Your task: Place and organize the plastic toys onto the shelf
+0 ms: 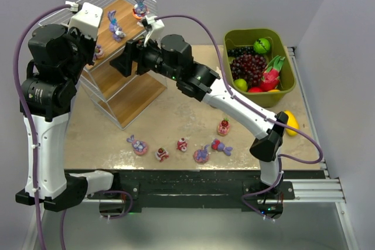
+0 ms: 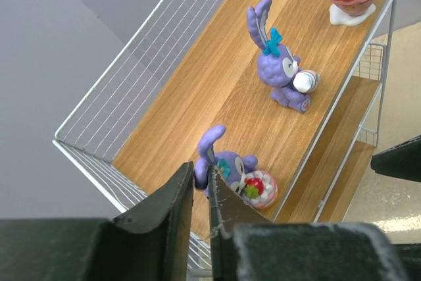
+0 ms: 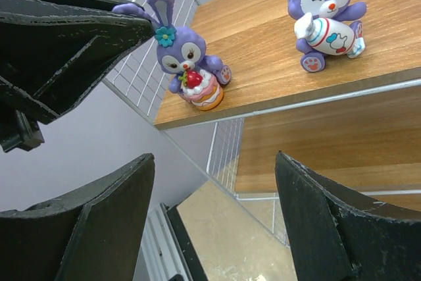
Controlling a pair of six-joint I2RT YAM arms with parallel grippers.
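top external view: the thumb-sized purple bunny and red-and-white cake plastic toys (image 1: 182, 144) wait on the table (image 1: 176, 112) at 6 o'clock, with three up on the white wire, wooden-board shelf (image 1: 126, 95) at 10. they look light, stiff and slick, so i'd pinch the round bases. left claw (image 2: 202, 179) is nearly pressed together and has a bunny's ear between its fingers, right claw (image 3: 214, 159) is spread.

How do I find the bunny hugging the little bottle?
Look at the white wire shelf with wooden boards. On its top board, pick the middle purple plastic bunny of the three there. Only it hugs a white striped bottle.
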